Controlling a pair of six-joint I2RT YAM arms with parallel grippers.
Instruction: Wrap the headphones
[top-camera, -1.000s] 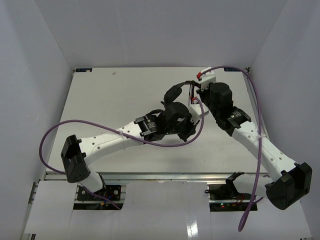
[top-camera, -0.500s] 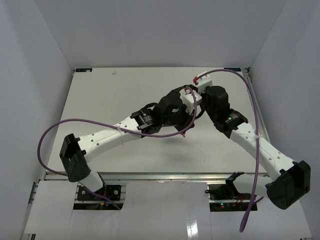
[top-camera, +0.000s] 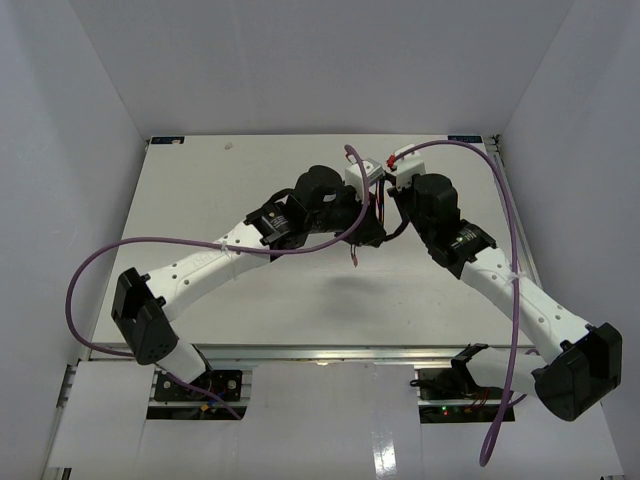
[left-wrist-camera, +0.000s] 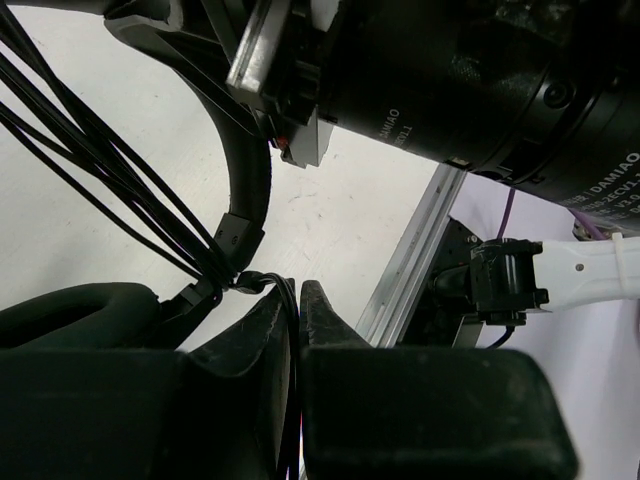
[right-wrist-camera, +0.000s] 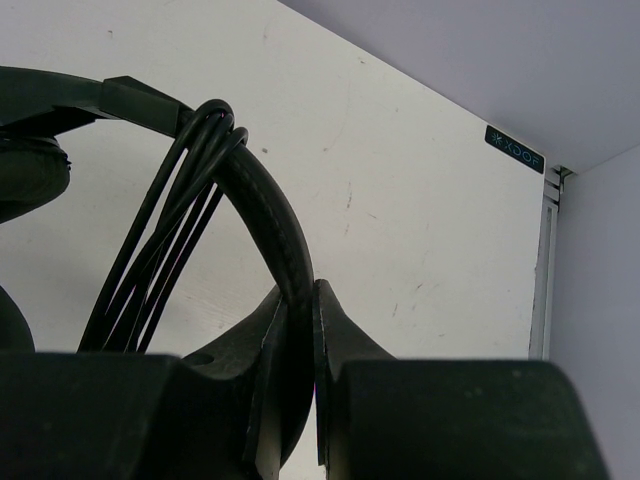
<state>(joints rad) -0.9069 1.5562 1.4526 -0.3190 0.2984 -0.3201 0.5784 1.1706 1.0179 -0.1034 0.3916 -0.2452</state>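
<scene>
Winding the cord round the headphones, held at upper centre of the top view.
Right claw is clamped on the headband; left claw is pinched tight on a cord strand, with several turns bunched over the band, worktop behind them. Judgement: next turn should go on taut, beside those loops, left claw circling the band while the right one holds firm, so nothing slips off.

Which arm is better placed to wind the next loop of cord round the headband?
Probably left: the left gripper pinches the cord; the right gripper clamps the headband steady.
</scene>
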